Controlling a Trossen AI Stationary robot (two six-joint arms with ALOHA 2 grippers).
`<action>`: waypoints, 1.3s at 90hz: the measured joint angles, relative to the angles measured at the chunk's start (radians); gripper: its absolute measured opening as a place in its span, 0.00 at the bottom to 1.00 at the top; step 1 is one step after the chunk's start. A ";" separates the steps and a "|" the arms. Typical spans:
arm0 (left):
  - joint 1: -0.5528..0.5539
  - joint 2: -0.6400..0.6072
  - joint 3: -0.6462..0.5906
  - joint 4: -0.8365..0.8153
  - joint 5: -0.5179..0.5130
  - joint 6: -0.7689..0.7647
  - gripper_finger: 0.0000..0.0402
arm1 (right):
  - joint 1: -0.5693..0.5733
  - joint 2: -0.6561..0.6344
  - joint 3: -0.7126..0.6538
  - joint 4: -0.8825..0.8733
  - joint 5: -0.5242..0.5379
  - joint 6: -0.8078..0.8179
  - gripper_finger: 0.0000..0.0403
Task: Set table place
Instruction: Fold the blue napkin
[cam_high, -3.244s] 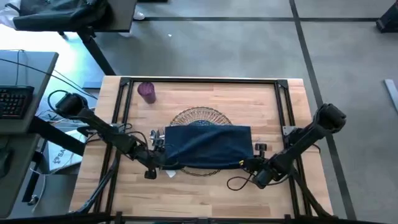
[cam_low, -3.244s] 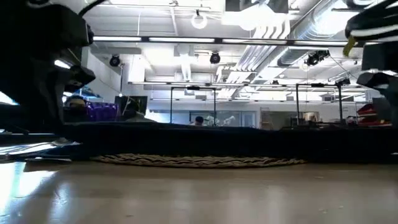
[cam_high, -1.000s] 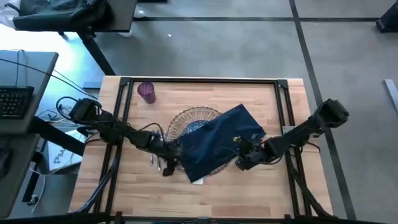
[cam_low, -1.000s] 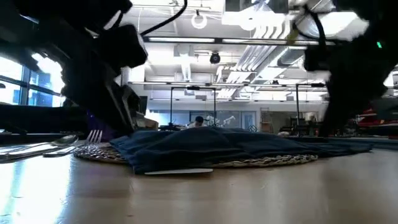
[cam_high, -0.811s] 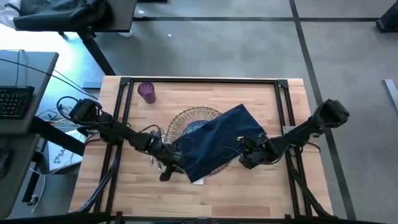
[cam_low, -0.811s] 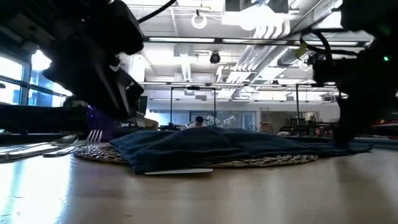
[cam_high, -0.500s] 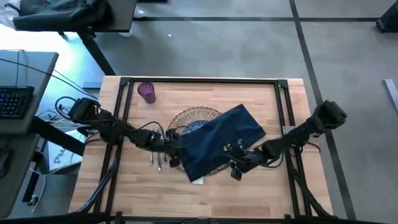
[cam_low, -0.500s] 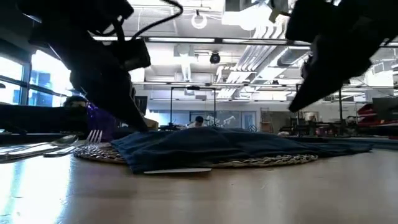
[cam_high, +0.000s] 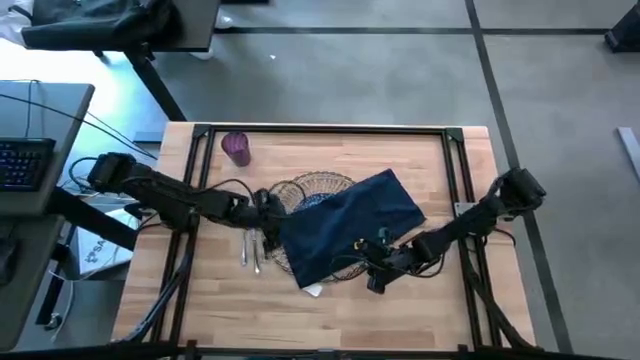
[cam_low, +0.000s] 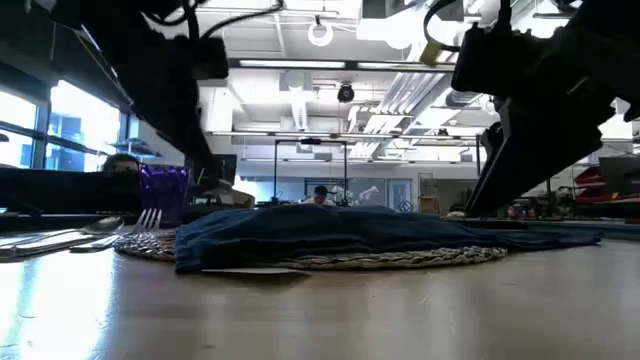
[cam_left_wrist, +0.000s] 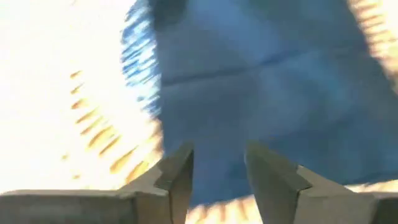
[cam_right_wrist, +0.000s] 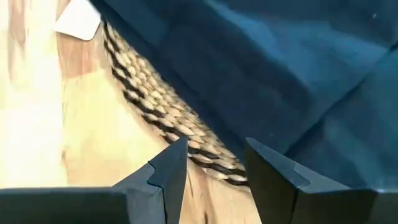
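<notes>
A navy napkin (cam_high: 347, 226) lies rumpled and askew over the round wicker charger (cam_high: 313, 186), hanging past its right rim. The plate is partly hidden under the cloth. Silver cutlery (cam_high: 250, 250) lies on the wood left of the charger, with fork tines (cam_low: 150, 216) showing in the low view. My left gripper (cam_high: 270, 205) is open at the charger's left rim, just over the napkin's left edge (cam_left_wrist: 155, 93). My right gripper (cam_high: 368, 272) is open at the charger's near rim (cam_right_wrist: 155, 106), beside the napkin's near edge (cam_right_wrist: 261, 93).
A small purple cup (cam_high: 236, 148) stands at the far left of the table. A white tag (cam_high: 313, 291) lies on the wood at the napkin's near corner. A black metal frame (cam_high: 330, 130) runs along the table's edges. Bare wood lies along the near edge.
My left gripper has gone from the napkin's near-left corner toward the far edge, ending at the charger's left rim. My right gripper has gone toward the table's left and near edges, along the napkin's near edge. The napkin has stayed draped over the charger.
</notes>
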 joint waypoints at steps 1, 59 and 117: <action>0.007 0.000 -0.002 -0.009 0.007 0.000 0.36 | 0.000 0.000 0.000 0.000 0.000 0.000 0.34; 0.186 0.192 -0.063 0.142 0.308 0.228 0.39 | 0.000 0.000 0.000 0.007 -0.001 -0.003 0.34; 0.156 0.150 0.000 0.217 0.524 0.228 0.00 | 0.023 -0.001 0.000 -0.008 -0.002 -0.027 0.34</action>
